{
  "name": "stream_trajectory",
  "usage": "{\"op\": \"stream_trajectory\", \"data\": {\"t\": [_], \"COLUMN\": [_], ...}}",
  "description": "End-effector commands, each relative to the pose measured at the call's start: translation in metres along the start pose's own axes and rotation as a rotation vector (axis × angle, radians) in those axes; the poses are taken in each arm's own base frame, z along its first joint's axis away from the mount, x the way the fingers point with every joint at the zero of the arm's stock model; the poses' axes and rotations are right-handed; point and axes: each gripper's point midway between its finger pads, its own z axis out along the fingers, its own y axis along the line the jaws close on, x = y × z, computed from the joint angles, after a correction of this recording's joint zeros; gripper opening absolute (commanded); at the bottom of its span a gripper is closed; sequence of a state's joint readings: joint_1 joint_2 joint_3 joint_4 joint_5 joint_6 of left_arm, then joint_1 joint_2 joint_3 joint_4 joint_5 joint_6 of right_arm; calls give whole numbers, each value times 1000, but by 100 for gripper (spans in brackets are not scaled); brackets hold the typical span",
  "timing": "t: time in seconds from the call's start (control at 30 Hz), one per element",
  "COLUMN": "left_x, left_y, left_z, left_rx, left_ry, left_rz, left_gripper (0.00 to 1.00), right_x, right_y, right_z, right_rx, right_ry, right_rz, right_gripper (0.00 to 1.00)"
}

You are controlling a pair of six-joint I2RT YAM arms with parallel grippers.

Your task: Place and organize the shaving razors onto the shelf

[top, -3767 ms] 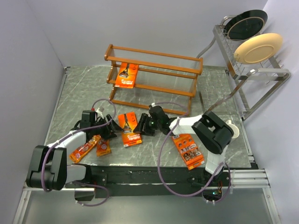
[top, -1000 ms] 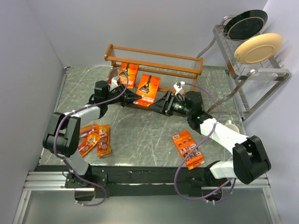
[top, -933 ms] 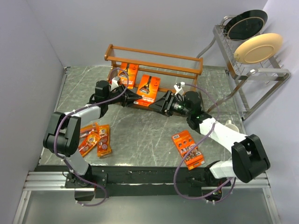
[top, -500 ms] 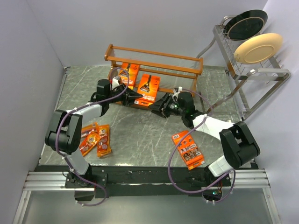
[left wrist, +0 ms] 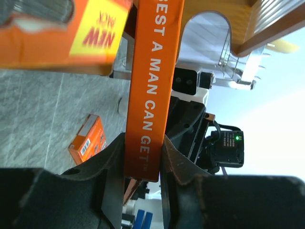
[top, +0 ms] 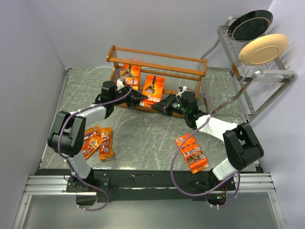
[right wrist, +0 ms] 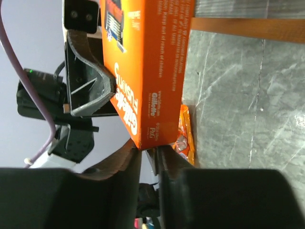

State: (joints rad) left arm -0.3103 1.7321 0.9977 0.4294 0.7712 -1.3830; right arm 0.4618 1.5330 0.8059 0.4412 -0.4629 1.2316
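Left claw [top: 141,99] is clamped tight on the edge of the held card [top: 153,88], a large razor pack standing upright against the front of the shelf [top: 112,53] at 12 o'clock on the bench [top: 143,131]. At that card's 5 o'clock corner sits the right claw [top: 161,104], its jaws drawn narrow around the corner; whether they actually pinch it I cannot tell. Razor packs number six: three large cards and three small blister packs [top: 97,143]. Of the large ones, one is the held card. A second card [top: 129,76] rests on the shelf just beside the held card, at its 10 o'clock. A third card [top: 192,153] lies flat at 5 o'clock on the bench. The small blister packs lie overlapping at 8 o'clock. A silver plate rack [top: 248,78] at 2 o'clock carries two plates, a black plate [top: 252,25] and a cream plate [top: 263,49]. The shelf's orange front rails run right behind the held card. Compared with a second ago, the held card sits slightly higher and nearer the shelf. The right claw has come in from the card's 3 o'clock side and narrowed, and the right arm's elbow has swung inward.
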Motion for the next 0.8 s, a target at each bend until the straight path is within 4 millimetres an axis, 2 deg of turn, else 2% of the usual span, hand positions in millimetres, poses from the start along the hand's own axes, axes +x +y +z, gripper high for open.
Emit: {"op": "stream_trajectory", "data": {"t": [0.0, 0.07, 0.1, 0.17, 0.2, 0.33, 0.57, 0.67, 0.7, 0.73, 0.77], "left_x": [6, 5, 6, 7, 8, 7, 4, 8, 9, 12, 18], "left_y": [-3, -2, -2, -2, -3, -8, -16, -18, -17, -17, -13], "left_z": [2, 1, 0, -2, -3, -8, -11, -23, -26, -32, -37], "left_rx": [-8, -25, -28, -30, -28, -15, 5, 5, 7, 24, 29], "left_ry": [17, 11, 11, 14, 17, 16, 23, 42, 44, 65, 80], "left_rz": [-30, -37, -34, -28, -21, 13, 79, 127, 137, 173, 194], "left_gripper": [3, 12, 19, 30, 40, 54, 68, 83, 84, 98, 99], "right_x": [-21, -26, -28, -32, -32, -38, -42, -47, -47, -47, -51], "right_y": [15, 25, 26, 32, 34, 37, 33, 30, 28, 25, 25], "right_z": [11, 13, 15, 17, 18, 20, 19, 15, 15, 14, 13], "right_rx": [-27, -45, -46, -59, -63, -64, -55, -58, -56, -53, -64], "right_ry": [-56, -64, -68, -73, -73, -83, -96, -104, -106, -102, -108], "right_rz": [-5, -15, -15, -21, -22, -26, -17, -25, -26, -27, -36], "right_gripper": [15, 3, 0, 0, 0, 0, 0, 0, 0, 0, 0]}}
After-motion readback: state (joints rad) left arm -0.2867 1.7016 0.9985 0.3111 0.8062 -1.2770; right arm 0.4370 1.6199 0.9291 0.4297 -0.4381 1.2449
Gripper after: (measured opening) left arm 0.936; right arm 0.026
